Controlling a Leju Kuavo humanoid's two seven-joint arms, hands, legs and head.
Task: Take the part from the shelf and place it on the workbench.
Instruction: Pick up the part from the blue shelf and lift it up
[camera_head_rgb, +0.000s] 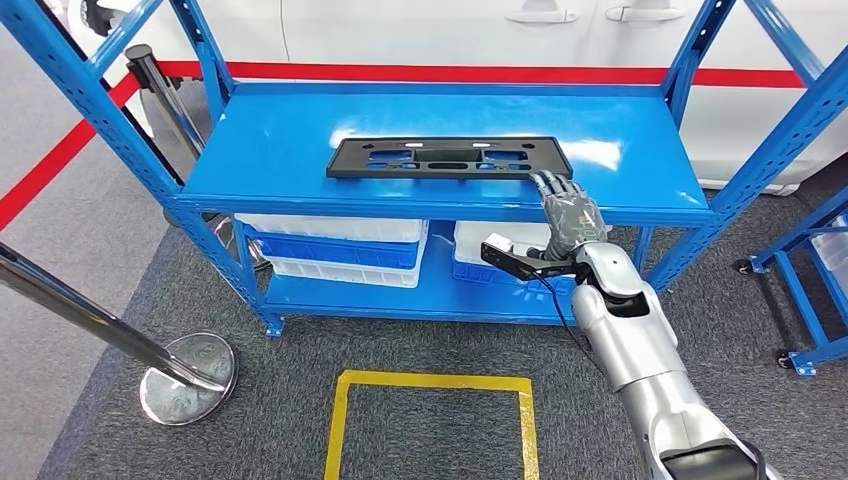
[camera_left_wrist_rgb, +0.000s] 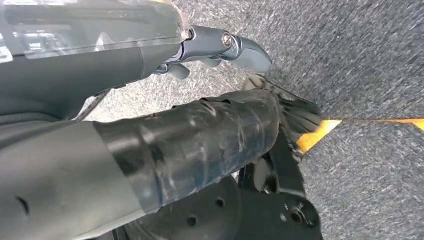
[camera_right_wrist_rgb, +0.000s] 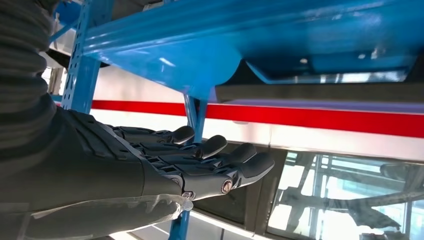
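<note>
Centre frame, the flat black plastic part (camera_head_rgb: 450, 157) lies on the blue metal shelf (camera_head_rgb: 280, 150); the right hand (camera_head_rgb: 567, 210), fingers outstretched and empty, reaches its lower-right corner.

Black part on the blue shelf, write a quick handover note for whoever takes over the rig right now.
Right robot hand: open, fingers stretched flat, reaching over the front edge of the blue shelf beside the right end of the black part; contact cannot be told.
Left robot hand: hanging low over the grey carpet, holding nothing visible; open or shut cannot be told.
Black part: lying flat on the shelf's top deck, not gripped.
Done: the reach toward the part.
Left: grip it, lift it off, place it on the workbench.
</note>
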